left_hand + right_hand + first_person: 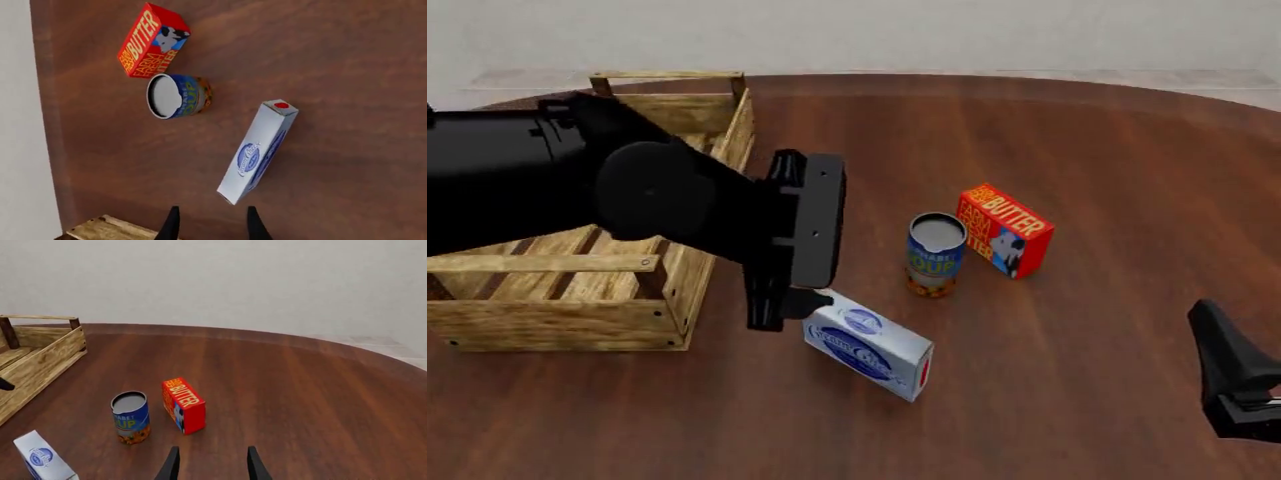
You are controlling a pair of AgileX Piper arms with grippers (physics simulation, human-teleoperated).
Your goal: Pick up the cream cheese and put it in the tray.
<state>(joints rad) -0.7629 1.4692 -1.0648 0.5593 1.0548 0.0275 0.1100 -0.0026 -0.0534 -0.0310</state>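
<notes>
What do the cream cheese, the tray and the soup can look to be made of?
Cream cheese: likely printed cardboard, matte, with sharp folded edges. Tray: unfinished light wood, with visible grain and slats. Soup can: probably metal, with a grey lid and a glossy printed label. These are simulator renders, so the materials are a guess.

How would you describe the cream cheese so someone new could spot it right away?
Start at the big wooden tray on the left of the table. Just right of its near corner, below the left gripper, lies the cream cheese. Unlike the upright soup can and red butter box beyond it, it is a flat white-and-blue box.
</notes>
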